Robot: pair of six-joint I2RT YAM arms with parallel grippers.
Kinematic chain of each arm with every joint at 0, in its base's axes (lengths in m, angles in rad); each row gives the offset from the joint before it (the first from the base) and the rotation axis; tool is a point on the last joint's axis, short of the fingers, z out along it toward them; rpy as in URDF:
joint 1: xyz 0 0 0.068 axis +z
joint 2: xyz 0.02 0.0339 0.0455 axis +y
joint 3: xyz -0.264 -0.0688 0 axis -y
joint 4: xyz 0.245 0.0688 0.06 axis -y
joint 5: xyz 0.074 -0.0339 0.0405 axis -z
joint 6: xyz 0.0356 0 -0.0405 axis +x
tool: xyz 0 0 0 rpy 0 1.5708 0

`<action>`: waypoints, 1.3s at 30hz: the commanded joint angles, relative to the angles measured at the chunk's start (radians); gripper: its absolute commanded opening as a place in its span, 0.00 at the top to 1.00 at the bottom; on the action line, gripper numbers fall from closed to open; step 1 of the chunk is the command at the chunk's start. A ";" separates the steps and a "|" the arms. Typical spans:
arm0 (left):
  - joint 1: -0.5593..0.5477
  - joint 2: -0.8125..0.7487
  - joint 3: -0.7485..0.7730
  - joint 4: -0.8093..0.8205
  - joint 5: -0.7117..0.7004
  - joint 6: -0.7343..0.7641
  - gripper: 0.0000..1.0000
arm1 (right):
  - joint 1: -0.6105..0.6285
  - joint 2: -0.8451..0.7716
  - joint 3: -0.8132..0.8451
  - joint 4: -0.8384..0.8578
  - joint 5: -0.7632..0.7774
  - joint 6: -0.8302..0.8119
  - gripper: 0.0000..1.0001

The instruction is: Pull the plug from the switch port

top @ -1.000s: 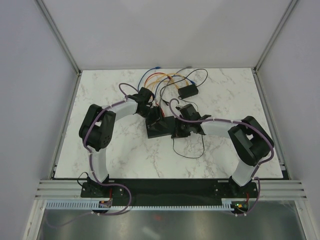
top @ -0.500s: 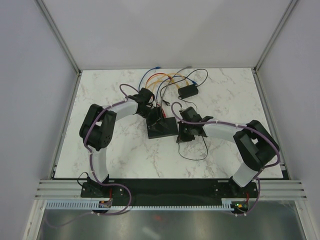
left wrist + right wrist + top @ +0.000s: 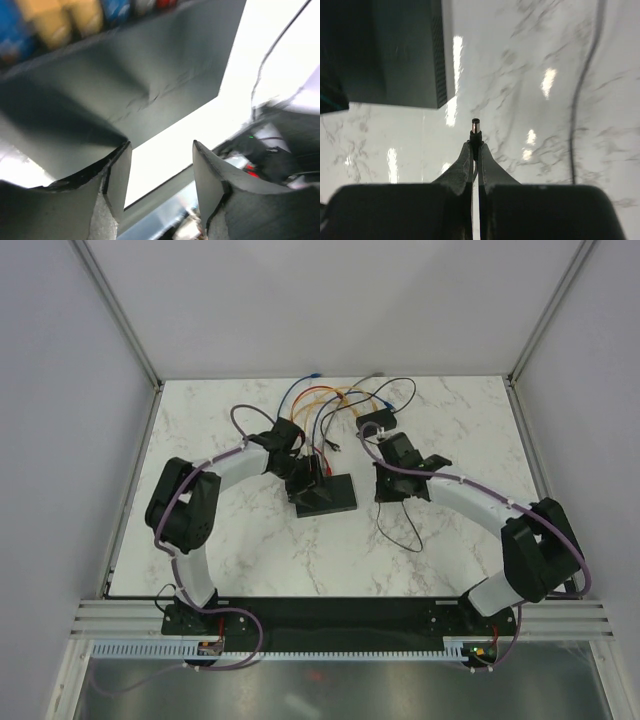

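The plug (image 3: 475, 125), a small barrel tip, is hanging free over the bare marble. It is pointing towards the switch (image 3: 395, 50) but sitting clear of its side, so to my eye the pull itself is looking done. The right end effector (image 3: 475, 150) is pinching it, fingers closed tight on the collar just behind the metal tip, and a thin black cord (image 3: 574, 115) is lying on the marble off to one side. What I am judging to be left is small: setting the plug down, letting go and backing the arms off.

The switch is lying flat near the middle of the desk (image 3: 470, 440), between the two arms, with the left end effector (image 3: 162, 147) hovering low at its near edge. Those jaws are standing apart with only desk showing between them, gripping nothing. Whether one finger is touching the switch's edge I cannot tell.

No tray or bin is showing anywhere. The nearest thing to a holder is the switch's row of ports along its far edge. Blurred coloured connectors (image 3: 60, 20), blue, orange and red, are sitting in them, and their cables (image 3: 318, 398) are looping off towards the back of the desk beside the small adapter block (image 3: 377, 418)
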 commanded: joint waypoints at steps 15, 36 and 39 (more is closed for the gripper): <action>-0.006 -0.531 -0.181 -0.130 -0.175 0.172 0.34 | -0.166 0.433 0.569 0.018 0.168 -0.064 1.00; -0.004 -0.696 -0.254 -0.186 -0.187 0.178 0.33 | -0.287 0.671 0.856 0.063 0.159 0.095 1.00; -0.006 -0.695 -0.247 -0.185 -0.184 0.178 0.33 | -0.298 0.708 0.888 0.061 0.155 0.169 1.00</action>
